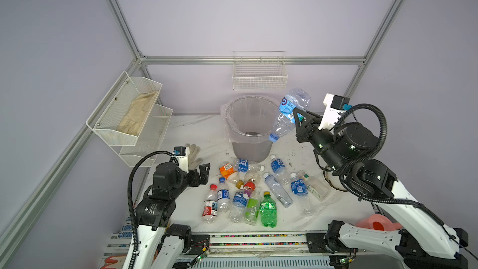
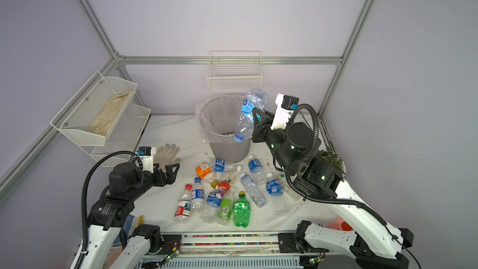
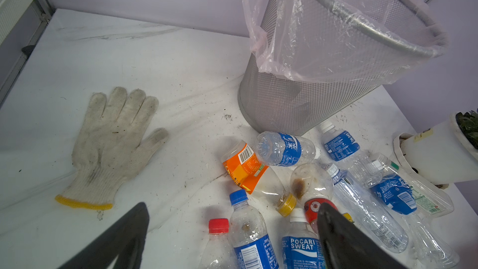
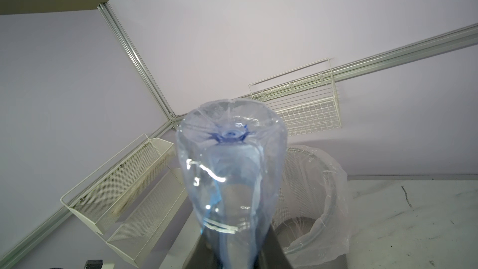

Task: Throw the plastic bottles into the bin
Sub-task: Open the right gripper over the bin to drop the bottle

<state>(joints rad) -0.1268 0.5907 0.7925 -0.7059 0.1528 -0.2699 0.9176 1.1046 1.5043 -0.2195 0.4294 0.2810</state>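
Observation:
My right gripper (image 1: 297, 119) (image 2: 256, 120) (image 4: 232, 254) is shut on a large clear plastic bottle (image 1: 289, 115) (image 2: 248, 115) (image 4: 230, 177) with a blue label. The bottle hangs cap down, tilted, at the right rim of the bin (image 1: 252, 148) (image 2: 229, 148) (image 3: 297, 104) (image 4: 323, 203). The grey mesh bin stands upright with a clear bag over its rim. Several plastic bottles lie in a heap in front of it, among them a green one (image 1: 268, 210) and an orange-labelled one (image 1: 227, 170) (image 3: 245, 169). My left gripper (image 1: 204, 170) (image 2: 173, 170) (image 3: 232, 208) is open and empty, well above the table at the heap's left edge.
A white work glove (image 1: 194, 153) (image 3: 116, 141) lies left of the bin. A mesh shelf (image 1: 129, 109) hangs on the left wall and a wire basket (image 1: 259, 73) on the back wall. A white plant pot (image 2: 331, 161) (image 3: 439, 151) and a pink watering can (image 1: 377, 225) stand at the right.

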